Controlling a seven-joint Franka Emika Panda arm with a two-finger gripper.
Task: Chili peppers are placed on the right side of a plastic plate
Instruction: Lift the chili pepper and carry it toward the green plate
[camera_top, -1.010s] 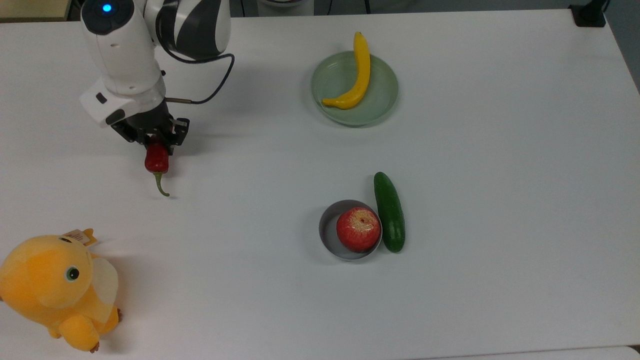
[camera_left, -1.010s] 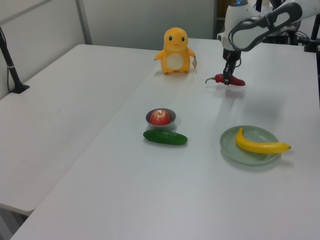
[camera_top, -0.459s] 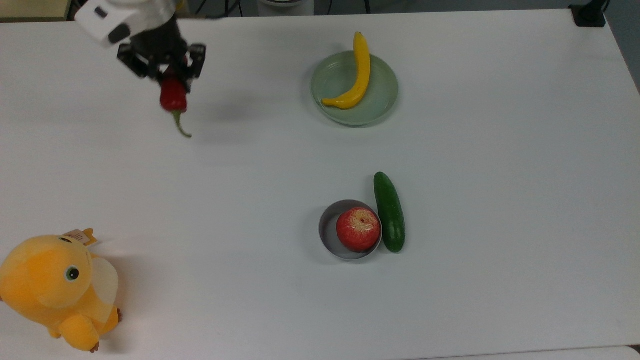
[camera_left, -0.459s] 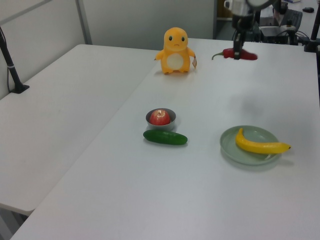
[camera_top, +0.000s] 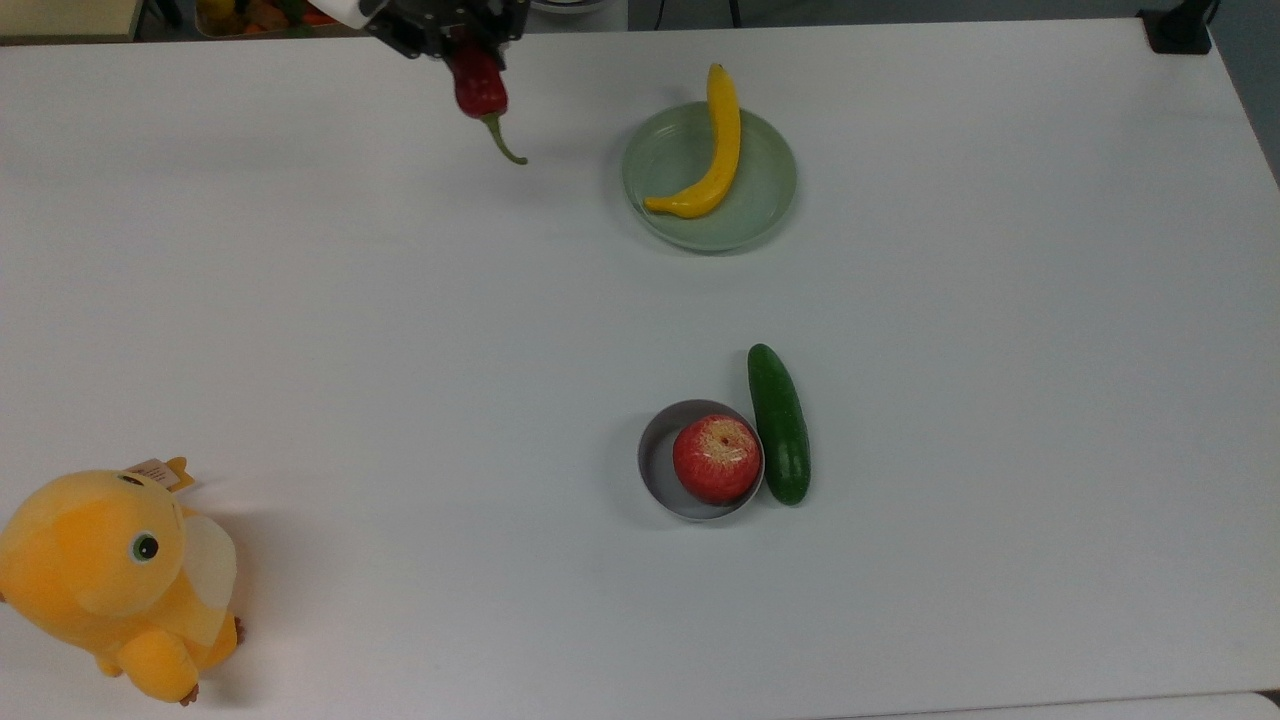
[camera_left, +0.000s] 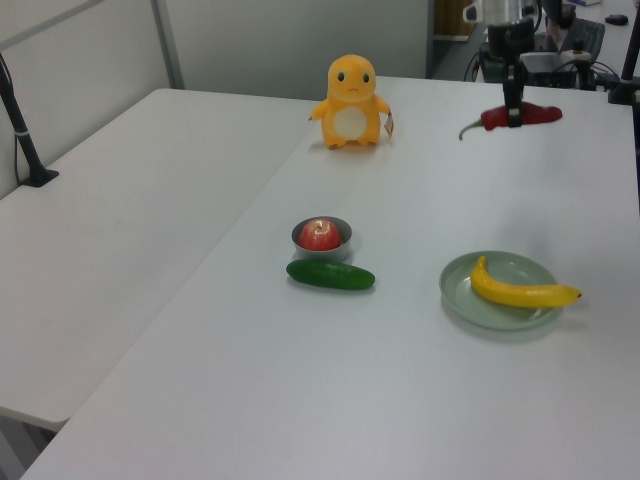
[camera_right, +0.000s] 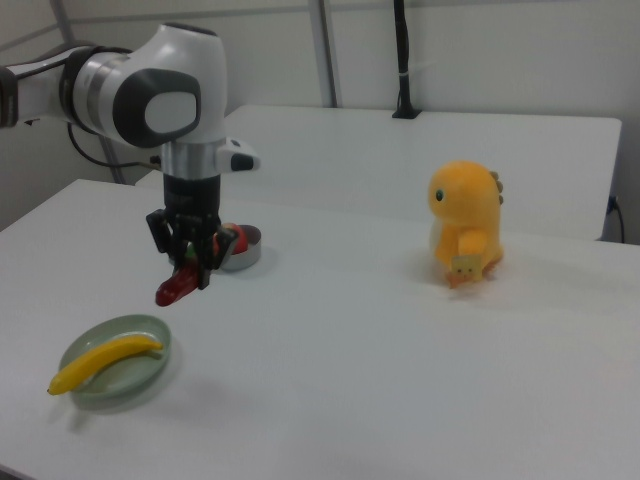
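Since the earlier frames the gripper (camera_top: 470, 45) has carried the dark red, wrinkled chili pepper (camera_top: 481, 90) across toward the pale green round plastic plate (camera_top: 770, 195), fingers clamped on it. It hangs clear of the white table (camera_top: 400, 350), near the plate in the top view's left. At that view's upper edge the gripper is cut off — the right view shows the whole gripper. A yellow banana (camera_top: 712, 150) lies across the plate; its tip overhangs the rim.
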